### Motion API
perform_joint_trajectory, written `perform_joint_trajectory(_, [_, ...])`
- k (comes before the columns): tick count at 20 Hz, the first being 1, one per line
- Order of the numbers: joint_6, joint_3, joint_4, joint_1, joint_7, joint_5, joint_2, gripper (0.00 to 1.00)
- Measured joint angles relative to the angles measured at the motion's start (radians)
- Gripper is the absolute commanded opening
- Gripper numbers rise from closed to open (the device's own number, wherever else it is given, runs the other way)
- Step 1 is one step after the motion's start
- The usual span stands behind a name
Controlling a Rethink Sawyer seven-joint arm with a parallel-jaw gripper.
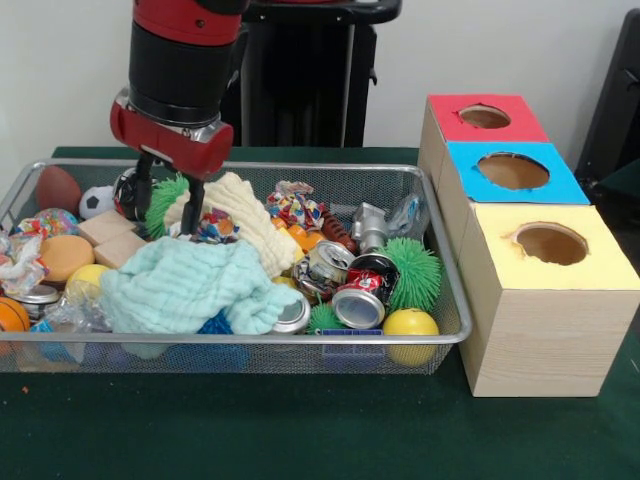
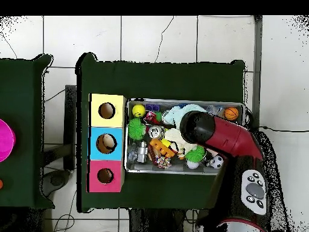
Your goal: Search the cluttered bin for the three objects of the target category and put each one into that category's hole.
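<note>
- The arm reaches down into the wire mesh bin [image 1: 445, 335], at its left half in the front view. This reads as the search-and-pick step; nothing shows as carried toward the holes yet.
- The gripper [image 1: 168, 212] hangs with its two dark fingers [image 1: 190, 208] apart, straddling a spiky green ball [image 1: 165, 200] at the edge of the cream knitted cloth [image 1: 250, 215]. Whether the fingers touch the ball cannot be told; nothing is lifted.
- The target category is not stated and cannot be read from the scene. Candidate groups in the bin: balls, cans, cloths, wooden blocks.
- Balls: a second spiky green ball [image 1: 412, 272] at the right wall, a yellow ball [image 1: 411, 327] at the front right corner, a small soccer ball [image 1: 97, 200] and a brown football [image 1: 58, 188] at the far left.
- Cans: crushed drink cans [image 1: 358, 295] lie in a cluster right of centre, beside the mint green cloth [image 1: 185, 285].
- The three-hole box [image 1: 520, 280] stands just beside the bin's right end, holes in a red top [image 1: 485, 117], a blue top [image 1: 513, 171] and a yellow top [image 1: 551, 243].
- Next move, as a judgement: close on the spiky ball, lift clear of the cloths, carry to the matching hole. Soft spikes may slip, and the cloth may snag.
</note>
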Motion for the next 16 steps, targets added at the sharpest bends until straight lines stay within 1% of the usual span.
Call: perform_joint_trajectory(16, [0.000,0.025,0.000,-0.013,0.000,0.000,0.006,1.00])
